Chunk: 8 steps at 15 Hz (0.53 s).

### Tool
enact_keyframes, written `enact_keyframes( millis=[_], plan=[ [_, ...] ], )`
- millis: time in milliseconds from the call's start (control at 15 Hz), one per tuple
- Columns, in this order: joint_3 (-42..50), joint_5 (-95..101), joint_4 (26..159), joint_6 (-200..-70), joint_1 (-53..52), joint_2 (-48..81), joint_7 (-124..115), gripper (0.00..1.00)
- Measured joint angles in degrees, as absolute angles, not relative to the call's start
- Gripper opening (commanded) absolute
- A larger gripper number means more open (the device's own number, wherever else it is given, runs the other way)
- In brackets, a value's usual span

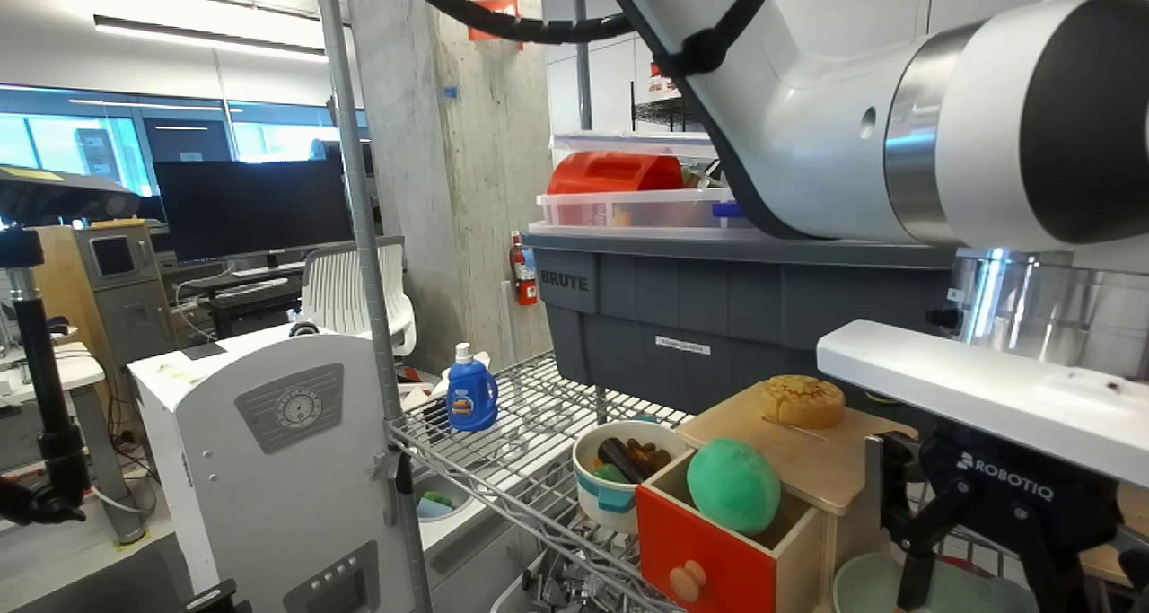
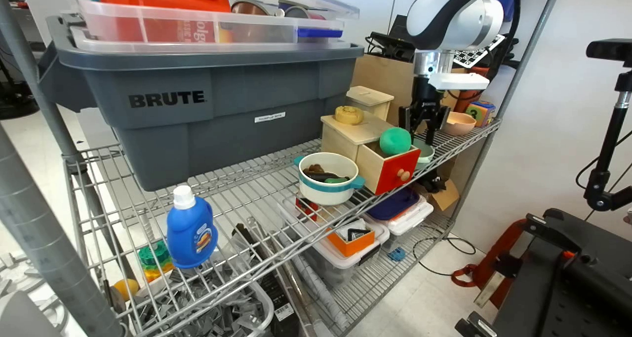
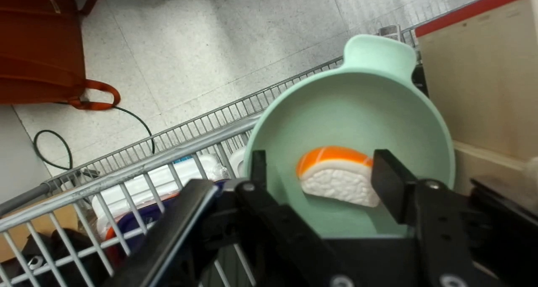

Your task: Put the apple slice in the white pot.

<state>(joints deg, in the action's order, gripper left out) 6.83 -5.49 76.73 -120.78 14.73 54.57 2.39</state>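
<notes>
The apple slice [image 3: 338, 177], a white toy piece with an orange edge, lies in a pale green bowl [image 3: 349, 98] in the wrist view. The bowl stands beside the wooden box and also shows in both exterior views [image 1: 857, 586] [image 2: 425, 155]. My gripper [image 3: 319, 169] is open over the bowl, a finger on each side of the slice. The right finger overlaps the slice's right end; contact cannot be told. A gap shows at the left finger. The gripper points down in both exterior views [image 1: 978, 586] [image 2: 418, 131]. The white pot [image 2: 323, 194] with teal band and handles holds brown and green pieces [image 1: 592, 510].
The wooden box [image 2: 340, 134] has an open red drawer [image 2: 395, 171] holding a green ball [image 2: 395, 140], between bowl and pot. A yellow ring-like thing [image 2: 349, 115] sits on top. A grey bin [image 2: 227, 125] stands behind. A blue bottle [image 2: 191, 233] is on the wire shelf.
</notes>
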Motion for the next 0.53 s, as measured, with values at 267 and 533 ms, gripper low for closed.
enact_keyframes(
  millis=[267, 533],
  plan=[
    [6.83, -5.49, 76.28, -120.78, 14.73, 54.79, 2.36, 0.30],
    [6.83, -5.49, 75.13, -120.76, 14.73, 56.05, 2.30, 0.57]
  ],
)
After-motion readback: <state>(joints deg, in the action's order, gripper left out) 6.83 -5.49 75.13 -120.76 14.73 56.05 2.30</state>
